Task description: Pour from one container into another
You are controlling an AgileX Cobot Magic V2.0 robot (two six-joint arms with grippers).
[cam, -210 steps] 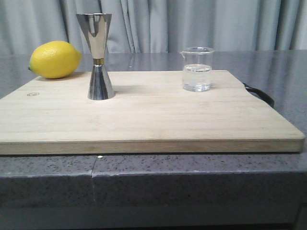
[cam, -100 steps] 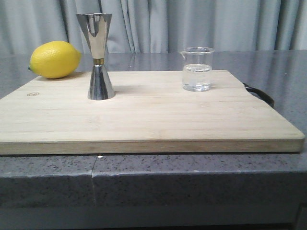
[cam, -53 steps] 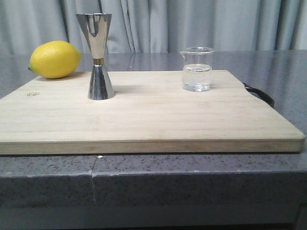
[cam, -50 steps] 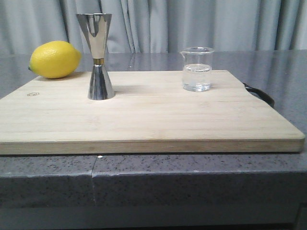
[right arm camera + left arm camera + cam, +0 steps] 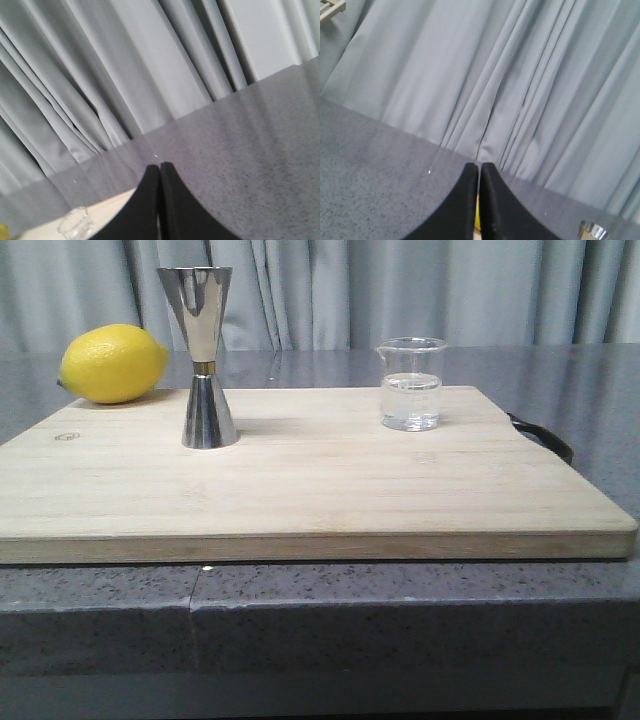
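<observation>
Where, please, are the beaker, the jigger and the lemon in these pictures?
beaker (image 5: 411,390), front view, on its clear wall near the water line.
jigger (image 5: 197,310), front view, on the upper steel cone.
lemon (image 5: 113,363), front view, on the middle of its yellow skin.

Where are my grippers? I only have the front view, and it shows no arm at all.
Observer: The left gripper shows in its wrist view, its black fingers pressed together, empty, facing the curtain.
Operator: And the right?
Observer: The right gripper is also shut on nothing, above the grey counter.
Operator: Is either near the beaker?
Observer: The right wrist view catches the glass beaker at its edge, apart from the fingers; nothing touches it.
Operator: The jigger?
Observer: Only a sliver of the steel jigger rim shows in the left wrist view, clear of the fingers.
</observation>
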